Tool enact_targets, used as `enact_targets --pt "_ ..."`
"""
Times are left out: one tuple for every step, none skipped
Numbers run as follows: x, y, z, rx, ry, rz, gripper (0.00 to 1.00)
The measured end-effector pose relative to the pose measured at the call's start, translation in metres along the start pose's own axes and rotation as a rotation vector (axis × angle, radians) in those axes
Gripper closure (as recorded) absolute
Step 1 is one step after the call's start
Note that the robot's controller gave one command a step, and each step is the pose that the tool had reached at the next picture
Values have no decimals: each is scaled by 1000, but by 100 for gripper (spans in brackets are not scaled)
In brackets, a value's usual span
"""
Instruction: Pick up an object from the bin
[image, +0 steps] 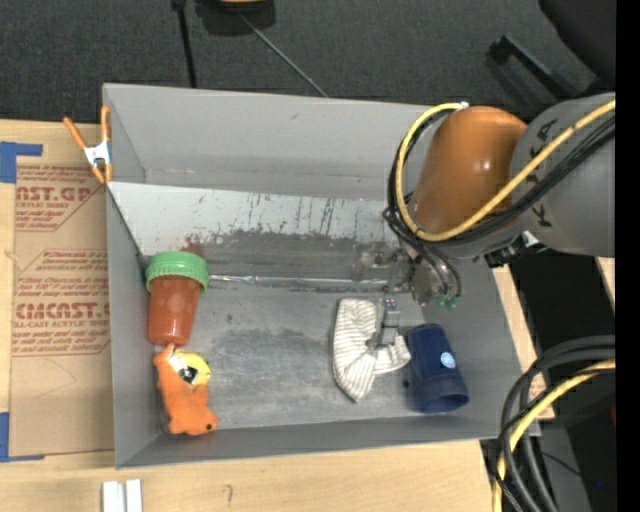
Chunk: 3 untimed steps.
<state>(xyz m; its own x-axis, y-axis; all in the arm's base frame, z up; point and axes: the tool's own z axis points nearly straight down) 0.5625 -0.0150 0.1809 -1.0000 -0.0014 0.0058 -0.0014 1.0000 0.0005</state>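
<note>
End effector (383, 343): low in the right half of the grey metal bin (250, 140), its tip at the upper right edge of the cloth. Whether it was released or clenched could not be told.
Task's thing: a crumpled white cloth with thin grey stripes (354, 362) lay directly beneath the end effector, spreading away toward the view's left and the near wall.
Nearest neighbour: a dark blue plastic cup on its side (437, 372) lay just beside the end effector, on the arm's side, touching or almost touching the cloth.
Far objects: an orange plastic bottle with a green screw cap (173, 300) and an orange plush toy with a yellow face (185, 395) were both well apart from the end effector, along the opposite wall.
Step in hand (judgement): securing a grip on the cloth; the lift was not yet made.
Good practice (judgement): take a raised fold rather than the flat hem, stay clear of the cup, and rise straight up until the hanging fabric cleared the floor.
Risk (judgement): the soft fabric could slip free or drag the cup along.
</note>
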Motion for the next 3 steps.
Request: enact_targets --pt "-2 0 -5 0 -8 0 0" --pt "-2 -23 43 1 -10 -161 0" --pt "-2 -56 43 2 -8 -371 0"
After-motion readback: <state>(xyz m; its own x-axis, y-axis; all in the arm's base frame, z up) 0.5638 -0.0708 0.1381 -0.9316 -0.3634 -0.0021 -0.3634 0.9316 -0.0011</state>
